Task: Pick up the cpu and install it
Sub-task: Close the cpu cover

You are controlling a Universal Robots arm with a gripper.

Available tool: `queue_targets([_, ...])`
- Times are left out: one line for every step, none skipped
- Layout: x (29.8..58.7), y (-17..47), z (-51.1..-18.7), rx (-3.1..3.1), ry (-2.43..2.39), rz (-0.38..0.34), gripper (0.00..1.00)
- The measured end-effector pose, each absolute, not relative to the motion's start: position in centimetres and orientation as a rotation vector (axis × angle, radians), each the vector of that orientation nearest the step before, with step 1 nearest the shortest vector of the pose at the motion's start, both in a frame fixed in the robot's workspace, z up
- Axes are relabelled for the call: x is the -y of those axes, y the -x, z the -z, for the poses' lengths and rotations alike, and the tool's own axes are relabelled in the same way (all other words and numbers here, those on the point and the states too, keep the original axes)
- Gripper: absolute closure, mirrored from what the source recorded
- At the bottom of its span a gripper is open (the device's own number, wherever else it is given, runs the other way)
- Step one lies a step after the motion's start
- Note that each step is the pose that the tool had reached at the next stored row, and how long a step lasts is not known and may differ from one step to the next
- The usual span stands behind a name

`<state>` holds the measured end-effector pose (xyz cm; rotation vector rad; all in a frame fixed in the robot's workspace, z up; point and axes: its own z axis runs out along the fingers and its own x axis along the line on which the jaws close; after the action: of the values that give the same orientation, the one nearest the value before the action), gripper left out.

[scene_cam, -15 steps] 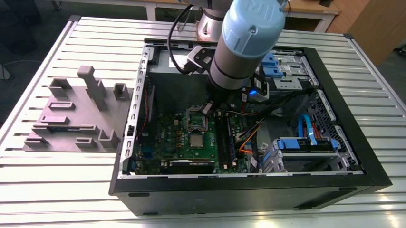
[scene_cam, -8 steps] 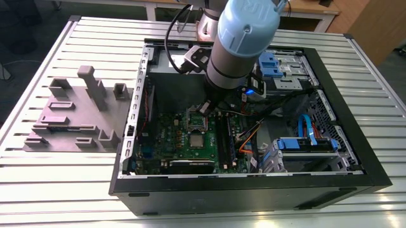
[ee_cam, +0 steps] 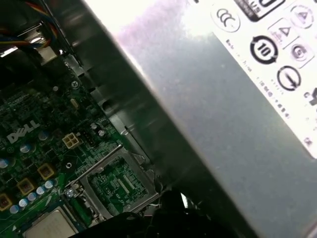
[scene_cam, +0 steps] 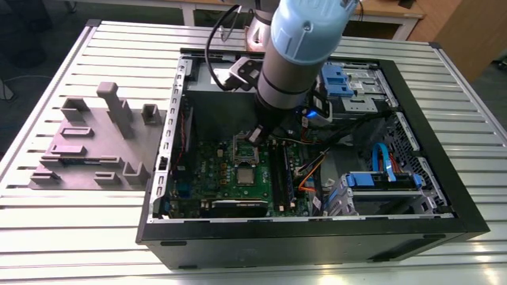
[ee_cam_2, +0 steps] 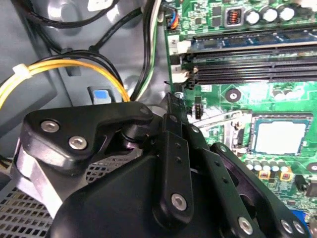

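Note:
The cpu [scene_cam: 246, 176] is a small silvery square lying flat in its socket on the green motherboard [scene_cam: 208, 172], inside the open computer case. It also shows in both wrist views, at cpu [ee_cam_2: 281, 136] and cpu [ee_cam: 47, 228]. The silver hinged socket frame [ee_cam: 119, 183] stands swung open just beyond the cpu, with its lever [ee_cam_2: 218, 119] beside it. My gripper [scene_cam: 262, 133] hangs low inside the case, over the far end of that frame and a little away from the cpu. Seen from behind, the black gripper [ee_cam_2: 171, 101] points its tip toward the lever.
The power supply's grey wall [ee_cam: 237, 124] runs close beside the gripper. Memory slots [ee_cam_2: 252, 64], yellow cables [ee_cam_2: 59, 69] and blue drive cages [scene_cam: 380, 178] crowd the case. A grey fixture block [scene_cam: 87, 148] sits on the slatted table at the exterior view's left.

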<state>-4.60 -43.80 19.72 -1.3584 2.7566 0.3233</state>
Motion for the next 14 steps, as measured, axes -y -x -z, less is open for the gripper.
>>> queue_targets([43.8, 4.67, -19.79, -2.758, 1.359, -0.32, 0.89])
queue_targets([43.77, 4.71, -19.84, -2.759, 1.359, -0.317, 0.89])
queue_targets([43.75, 4.77, -19.91, -2.76, 1.36, -0.315, 0.89])
queue_targets([43.72, 4.81, -19.96, -2.761, 1.36, -0.312, 0.89])
queue_targets([43.7, 4.84, -20.02, -2.762, 1.361, -0.31, 0.89])
queue_targets([43.68, 4.85, -20.07, -2.763, 1.361, -0.307, 0.89])
queue_targets([43.65, 4.86, -20.13, -2.764, 1.361, -0.305, 0.89])
queue_targets([43.65, 4.86, -20.19, -2.765, 1.362, -0.303, 0.89])
queue_targets([43.65, 4.86, -20.25, -2.765, 1.362, -0.302, 0.89])
queue_targets([43.65, 4.86, -20.33, -2.765, 1.362, -0.302, 0.89])
queue_targets([43.64, 4.86, -20.39, -2.765, 1.362, -0.302, 0.89])
queue_targets([43.64, 4.86, -20.47, -2.765, 1.362, -0.301, 0.89])
queue_targets([43.64, 4.86, -20.54, -2.766, 1.362, -0.301, 0.89])
queue_targets([43.64, 4.86, -20.62, -2.766, 1.362, -0.301, 0.89])
